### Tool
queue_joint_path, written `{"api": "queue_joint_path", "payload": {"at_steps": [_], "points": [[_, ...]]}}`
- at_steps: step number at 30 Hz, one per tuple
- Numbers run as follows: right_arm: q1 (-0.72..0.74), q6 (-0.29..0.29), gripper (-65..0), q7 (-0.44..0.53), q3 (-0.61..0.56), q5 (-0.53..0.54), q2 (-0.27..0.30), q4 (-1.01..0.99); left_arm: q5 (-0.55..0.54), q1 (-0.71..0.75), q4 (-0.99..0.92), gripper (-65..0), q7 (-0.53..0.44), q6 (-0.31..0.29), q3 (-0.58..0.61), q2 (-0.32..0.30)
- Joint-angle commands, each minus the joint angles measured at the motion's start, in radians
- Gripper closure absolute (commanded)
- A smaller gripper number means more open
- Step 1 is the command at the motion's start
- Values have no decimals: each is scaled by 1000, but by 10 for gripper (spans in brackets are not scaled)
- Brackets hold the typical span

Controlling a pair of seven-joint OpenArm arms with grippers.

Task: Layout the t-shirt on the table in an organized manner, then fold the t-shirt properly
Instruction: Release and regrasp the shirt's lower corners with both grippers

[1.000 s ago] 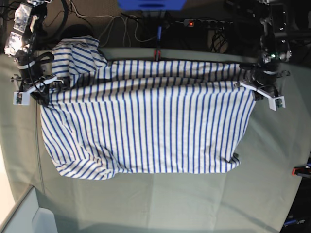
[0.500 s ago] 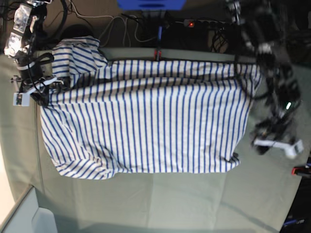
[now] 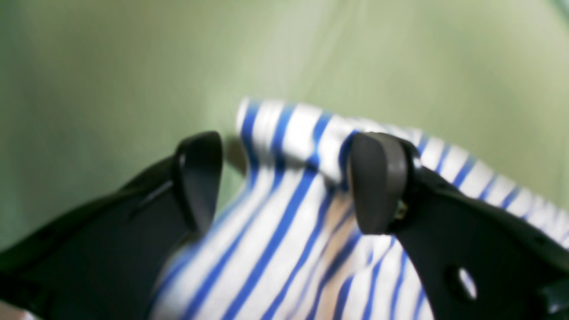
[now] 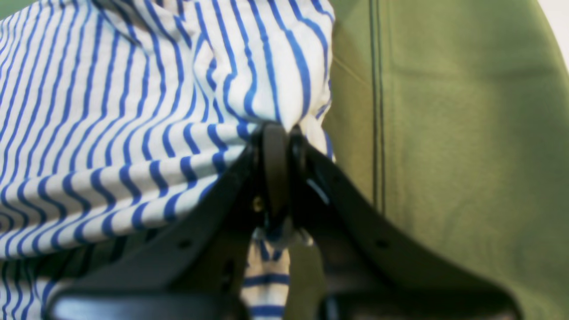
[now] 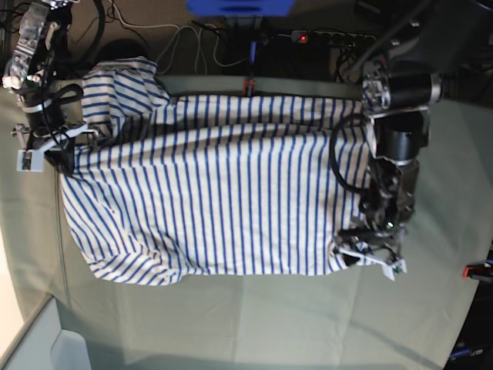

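Observation:
The white, blue-striped t-shirt (image 5: 223, 208) lies spread wide over the grey-green table (image 5: 308, 316), bunched at its far left corner. My left gripper (image 5: 368, 253) hovers at the shirt's near right corner. In the left wrist view it (image 3: 289, 182) is open, its black fingertips (image 3: 378, 182) straddling a raised fold of the t-shirt (image 3: 284, 133) without pinching it. My right gripper (image 5: 54, 146) is at the shirt's left edge. The right wrist view shows it (image 4: 275, 173) shut on a pinch of striped fabric (image 4: 111, 111) beside bare table (image 4: 466, 133).
A red clamp (image 5: 249, 83) sits on the table's far edge and another (image 5: 477, 271) at the right edge. Behind the table lie cables and a power strip (image 5: 308, 36) with a red light. A pale bin (image 5: 46, 347) stands at the near left corner.
The left gripper let go of the shirt's far right corner, opened, and swung down to the near right corner. The right gripper kept its hold and barely moved.

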Motion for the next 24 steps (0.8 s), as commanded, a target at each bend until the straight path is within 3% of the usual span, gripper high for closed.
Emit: {"api": "queue_joint_path", "payload": {"at_steps": [1,5,9,13,17,21,24], "points": [[3,0,-70,32,6,11,14,34,-12,-38,-2,-434,-21,0,15,-6],[2,0,-198,32,6,11,17,86,-12,-38,-63,-410,-75,-3,21,-11],[9,0,-290,32,16,11,28,133,-13,-38,-66,-216,-96,-3,-2,-14],[80,0,-310,31,8,11,42,118,-12,-52,-63,0,-93,-3,-34,-17],[290,3,-311,25,-78,10,98,-97,-13,-68,-63,-4,-89,-3,-34,-38],[603,4,-313,-14,-225,10,203,-522,-12,-76,-9,0,-43,0,-34,-64],[836,4,-315,45,-304,10,247,-902,-12,-76,31,0,5,0,-34,-75]]}}
